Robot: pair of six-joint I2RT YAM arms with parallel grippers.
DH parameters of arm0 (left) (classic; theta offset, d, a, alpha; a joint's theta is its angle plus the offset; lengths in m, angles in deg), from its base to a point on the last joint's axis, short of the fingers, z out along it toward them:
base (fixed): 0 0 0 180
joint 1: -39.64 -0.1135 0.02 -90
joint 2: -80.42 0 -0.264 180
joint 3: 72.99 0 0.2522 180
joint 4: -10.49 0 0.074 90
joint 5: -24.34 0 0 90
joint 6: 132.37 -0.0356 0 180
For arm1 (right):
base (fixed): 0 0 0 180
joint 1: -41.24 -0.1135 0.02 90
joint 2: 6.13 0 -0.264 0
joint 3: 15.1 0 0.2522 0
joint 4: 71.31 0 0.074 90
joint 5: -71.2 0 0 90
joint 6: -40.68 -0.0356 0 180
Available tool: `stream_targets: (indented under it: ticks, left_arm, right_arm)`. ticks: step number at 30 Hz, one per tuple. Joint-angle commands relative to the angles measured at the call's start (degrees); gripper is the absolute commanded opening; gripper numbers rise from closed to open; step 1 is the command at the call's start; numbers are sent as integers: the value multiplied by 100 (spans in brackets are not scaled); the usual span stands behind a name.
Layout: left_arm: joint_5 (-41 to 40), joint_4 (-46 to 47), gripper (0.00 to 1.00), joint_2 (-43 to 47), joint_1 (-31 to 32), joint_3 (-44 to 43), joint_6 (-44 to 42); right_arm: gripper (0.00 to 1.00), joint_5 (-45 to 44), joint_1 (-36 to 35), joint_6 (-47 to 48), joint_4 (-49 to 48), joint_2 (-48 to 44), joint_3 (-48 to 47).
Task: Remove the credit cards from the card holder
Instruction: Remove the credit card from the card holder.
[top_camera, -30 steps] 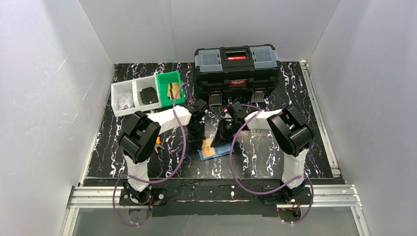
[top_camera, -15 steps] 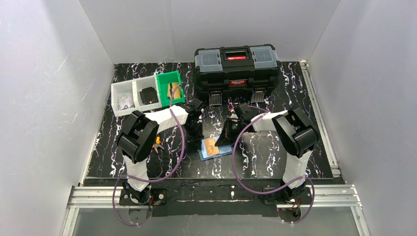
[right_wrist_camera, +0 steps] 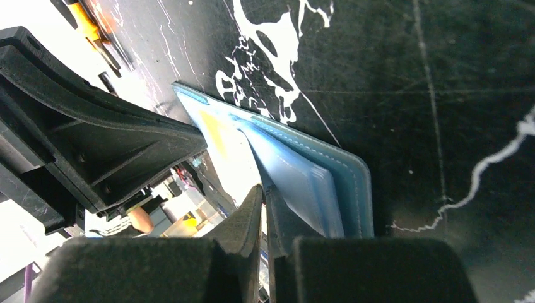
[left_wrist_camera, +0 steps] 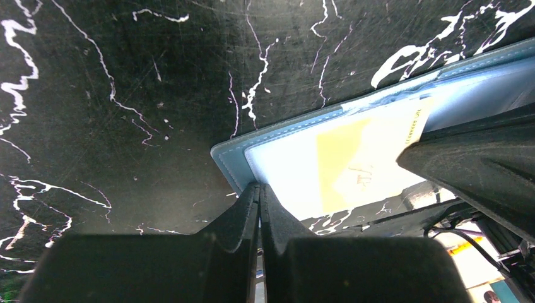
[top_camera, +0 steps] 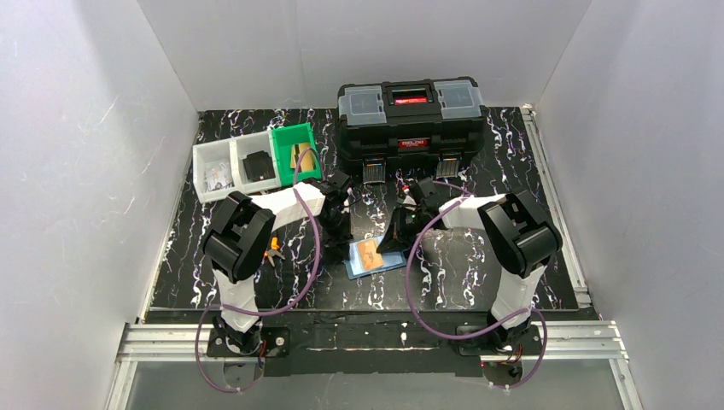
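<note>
Card holder [top_camera: 386, 261] lies open on bench [top_camera: 465, 282], 1 orange-tan card [left_wrist_camera: 350, 158] showing. Left tool [left_wrist_camera: 259, 189] closed at its edge. Right tool [right_wrist_camera: 264, 190] closed on the card's edge, near the holder's middle.

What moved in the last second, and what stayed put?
The right gripper slid a little to the right along the wallet, and that arm's elbow swung out to the right, so more of the wallet shows. The left gripper barely shifted and stays shut at the wallet's edge. The orange card slid right with the right gripper and is partly out of its pocket. The toolbox and green bin didn't move.
</note>
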Motion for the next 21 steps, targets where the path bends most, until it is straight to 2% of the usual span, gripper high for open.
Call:
stream_targets:
  ticks: [1,21]
  left_arm:
    - [-863,-8,0,-702,78,476,-161]
    - [-881,-104,0,-672,59,325,-262]
  right_arm:
    - [10,-926,175,256,467,-105,183]
    - [3,-1024,600,448,527,-411,539]
